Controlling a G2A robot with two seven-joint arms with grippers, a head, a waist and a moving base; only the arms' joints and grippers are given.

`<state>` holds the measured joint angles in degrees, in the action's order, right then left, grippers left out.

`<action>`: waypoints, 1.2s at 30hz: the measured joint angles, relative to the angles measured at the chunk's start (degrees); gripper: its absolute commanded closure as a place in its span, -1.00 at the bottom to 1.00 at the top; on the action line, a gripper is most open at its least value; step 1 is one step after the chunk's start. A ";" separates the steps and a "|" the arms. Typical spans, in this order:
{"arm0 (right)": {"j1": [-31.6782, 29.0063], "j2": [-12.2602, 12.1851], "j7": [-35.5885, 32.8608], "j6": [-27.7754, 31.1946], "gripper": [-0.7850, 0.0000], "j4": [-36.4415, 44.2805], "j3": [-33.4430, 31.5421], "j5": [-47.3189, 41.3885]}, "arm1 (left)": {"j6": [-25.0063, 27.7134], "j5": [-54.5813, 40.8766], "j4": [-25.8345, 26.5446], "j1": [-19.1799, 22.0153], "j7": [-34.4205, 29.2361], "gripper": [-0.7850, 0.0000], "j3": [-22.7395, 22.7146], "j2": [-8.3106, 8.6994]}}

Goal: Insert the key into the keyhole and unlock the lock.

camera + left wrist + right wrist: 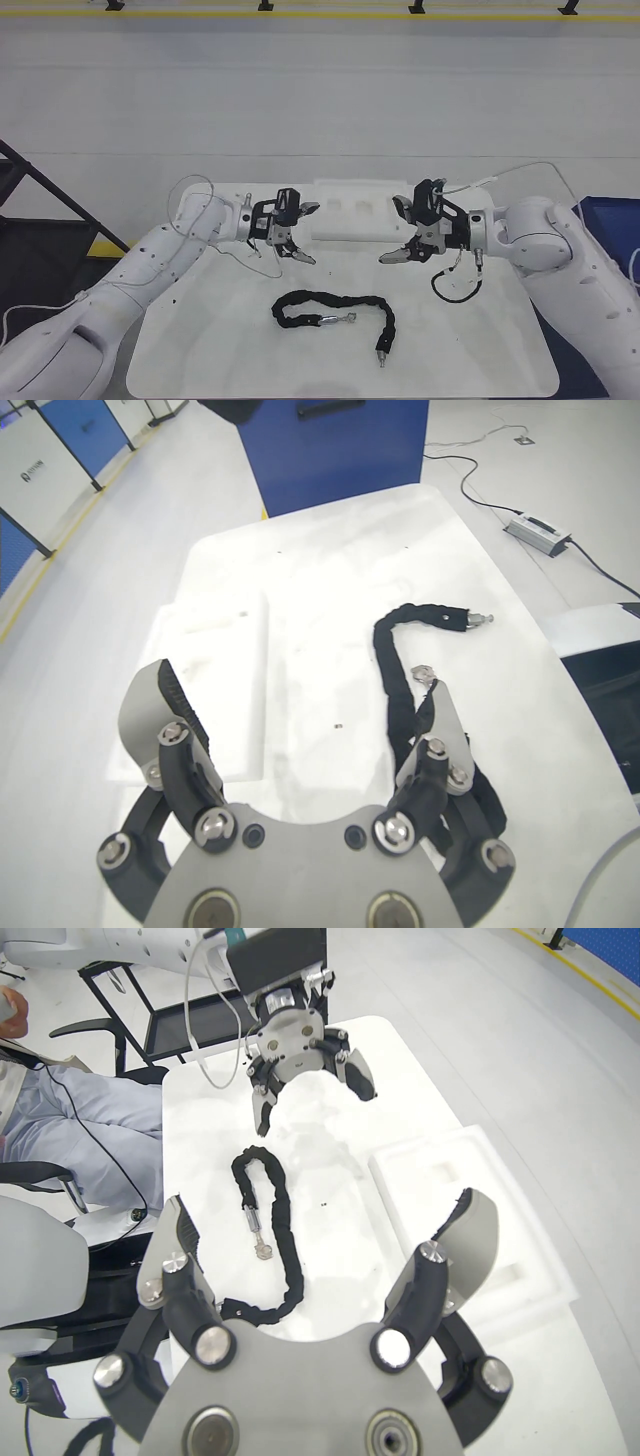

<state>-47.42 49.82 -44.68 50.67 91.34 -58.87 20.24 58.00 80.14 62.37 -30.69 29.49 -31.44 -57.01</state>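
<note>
Black chain lock (340, 298) with key (262, 1250), partly hidden behind released left end effector (300, 675); right end effector (320, 1198) released.

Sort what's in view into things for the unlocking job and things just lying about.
For the job: black fabric-sleeved chain lock; small silver key at its metal cylinder end.
Lying about: white moulded foam tray; grey power adapter on the floor.
</note>
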 measured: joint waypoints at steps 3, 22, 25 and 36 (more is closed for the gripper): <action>5.13 1.01 0.30 2.49 -1.00 -4.06 2.22 -0.69 | 0.00 -3.12 0.21 3.68 -0.24 -1.00 0.52 1.52; 30.36 5.58 -2.15 6.78 -1.00 -18.74 14.95 -7.19 | 0.00 -31.69 -2.59 23.85 -9.27 -1.00 13.17 3.58; 31.79 5.64 -1.51 7.36 -1.00 -19.20 15.10 -5.82 | 0.00 -34.49 -2.61 24.80 -9.50 -1.00 14.67 3.75; 31.70 5.63 -1.54 7.33 -1.00 -19.15 15.07 -5.91 | 0.00 -34.47 -2.59 24.76 -9.43 -1.00 14.73 3.74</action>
<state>-15.71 55.46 -46.22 58.00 72.19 -43.80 14.34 58.00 45.67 59.78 -5.93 20.06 -16.71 -53.26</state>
